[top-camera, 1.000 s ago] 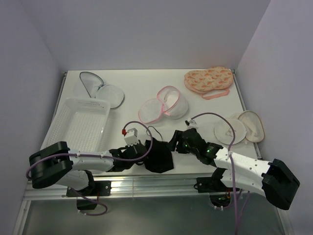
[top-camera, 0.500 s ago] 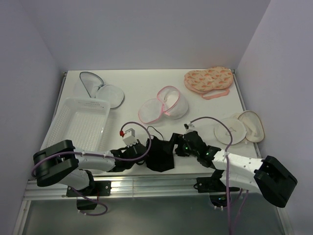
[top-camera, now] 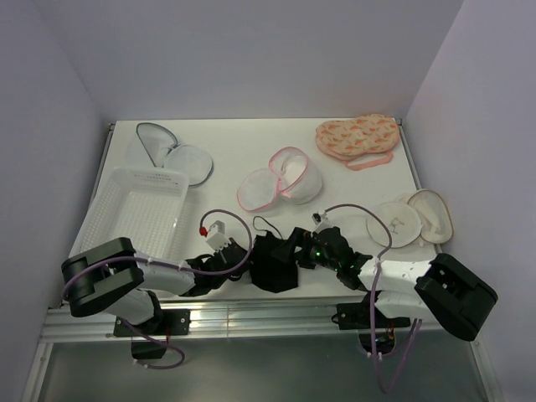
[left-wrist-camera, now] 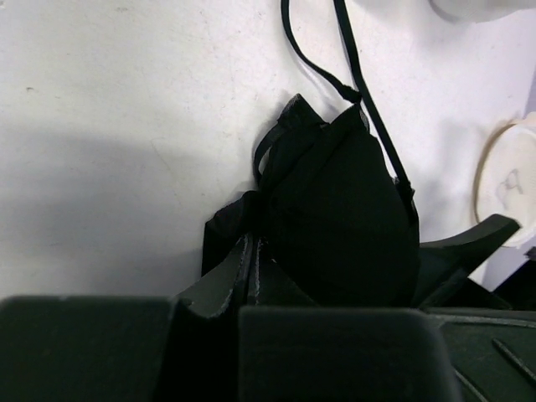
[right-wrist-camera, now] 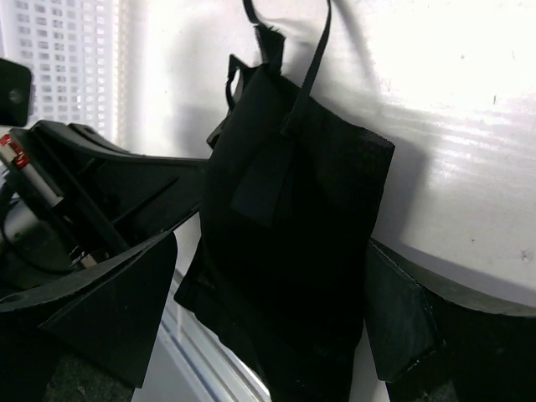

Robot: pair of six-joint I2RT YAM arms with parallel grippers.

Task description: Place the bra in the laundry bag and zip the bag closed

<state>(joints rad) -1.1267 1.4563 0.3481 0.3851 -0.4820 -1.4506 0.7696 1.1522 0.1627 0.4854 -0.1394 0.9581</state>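
Observation:
The black bra (top-camera: pixel 274 261) lies bunched near the table's front edge, its thin straps trailing toward the back. My left gripper (top-camera: pixel 249 256) is at its left side, and in the left wrist view its fingers (left-wrist-camera: pixel 249 266) are pressed together on a fold of the bra (left-wrist-camera: pixel 335 209). My right gripper (top-camera: pixel 295 249) is at the bra's right side. In the right wrist view it (right-wrist-camera: pixel 270 251) is open, with one finger on each side of the bra (right-wrist-camera: pixel 285 218). The laundry bag (top-camera: pixel 282 178), white mesh with pink trim, lies open in the middle of the table, apart from both grippers.
A white perforated basket (top-camera: pixel 138 209) stands at the left. A white mesh pouch with grey trim (top-camera: pixel 173 155) lies behind it. An orange patterned pouch (top-camera: pixel 356 138) is at the back right, and another pale open pouch (top-camera: pixel 410 219) at the right edge. A metal rail (top-camera: pixel 268 310) runs along the front.
My right gripper has moved left and now straddles the bra. My left gripper has turned slightly, its fingers staying in nearly the same place with the bra's edge in it.

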